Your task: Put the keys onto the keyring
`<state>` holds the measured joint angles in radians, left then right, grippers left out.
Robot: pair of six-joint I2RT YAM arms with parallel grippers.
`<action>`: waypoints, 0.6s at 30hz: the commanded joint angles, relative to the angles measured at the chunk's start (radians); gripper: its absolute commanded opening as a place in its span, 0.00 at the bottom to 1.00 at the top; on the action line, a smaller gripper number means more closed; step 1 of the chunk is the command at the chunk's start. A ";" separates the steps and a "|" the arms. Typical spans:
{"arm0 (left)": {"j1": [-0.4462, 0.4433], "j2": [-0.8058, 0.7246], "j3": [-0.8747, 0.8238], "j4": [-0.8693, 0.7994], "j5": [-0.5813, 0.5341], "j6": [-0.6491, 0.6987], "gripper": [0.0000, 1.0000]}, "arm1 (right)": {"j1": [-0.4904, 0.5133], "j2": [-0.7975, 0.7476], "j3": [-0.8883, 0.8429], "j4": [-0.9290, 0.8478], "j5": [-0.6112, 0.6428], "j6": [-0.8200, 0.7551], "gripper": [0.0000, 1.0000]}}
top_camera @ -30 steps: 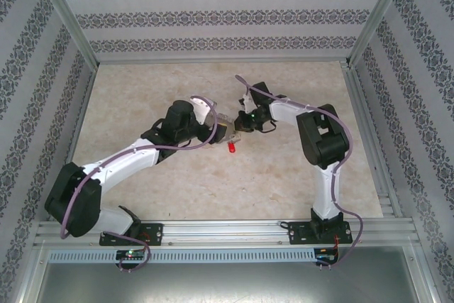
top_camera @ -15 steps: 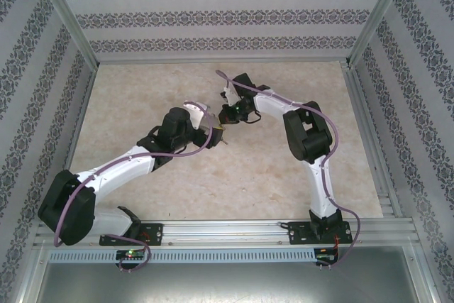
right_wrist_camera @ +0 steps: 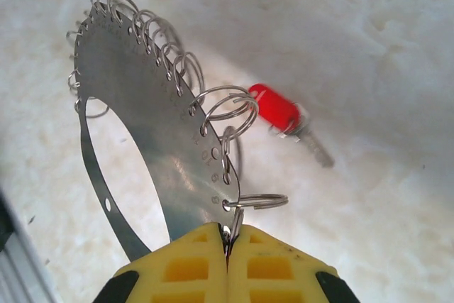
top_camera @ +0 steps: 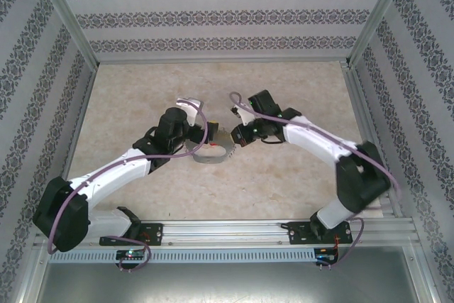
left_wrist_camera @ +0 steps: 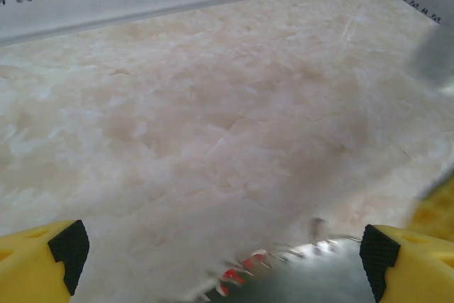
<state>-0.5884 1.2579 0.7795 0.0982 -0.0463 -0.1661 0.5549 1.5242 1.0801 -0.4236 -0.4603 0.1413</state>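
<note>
The keyring [right_wrist_camera: 145, 129] is a flat silver-grey hoop fringed with small wire rings. My right gripper [right_wrist_camera: 228, 238] is shut on its rim at one of those rings and holds it roughly flat above the table. The red-headed key [right_wrist_camera: 277, 108] sits just past the fringe, its short shank pointing away; I cannot tell if it is threaded on a ring. From above, the keyring [top_camera: 211, 155] lies between my left gripper [top_camera: 207, 133] and my right gripper [top_camera: 237, 138]. My left gripper [left_wrist_camera: 221, 257] is open, with the blurred hoop [left_wrist_camera: 312, 274] and red key [left_wrist_camera: 237, 274] low between its fingers.
The marble-patterned table [top_camera: 284, 175] stretches around both arms. Patterned walls [top_camera: 213, 19] close in the back and sides, and an aluminium rail [top_camera: 234, 230] carries the arm bases at the near edge.
My left gripper has opened fully and drawn back a little. The right arm has swung its elbow out to the right, and the hoop now shows between the grippers.
</note>
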 commanded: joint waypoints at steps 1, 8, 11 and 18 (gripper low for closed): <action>-0.015 -0.030 0.015 -0.036 -0.038 -0.018 1.00 | 0.009 -0.146 -0.083 -0.018 0.016 -0.013 0.00; -0.021 -0.034 0.022 -0.042 -0.051 -0.003 1.00 | -0.024 -0.191 -0.136 -0.061 0.057 -0.042 0.00; -0.022 -0.029 0.027 -0.043 -0.050 0.011 1.00 | -0.059 -0.128 -0.126 -0.011 0.045 -0.012 0.00; -0.024 -0.022 0.025 -0.053 -0.062 0.017 1.00 | -0.109 -0.033 -0.115 0.106 -0.077 0.003 0.00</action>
<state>-0.5968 1.2369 0.7811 0.0662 -0.0879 -0.1619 0.4473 1.4750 0.9504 -0.4068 -0.4572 0.1326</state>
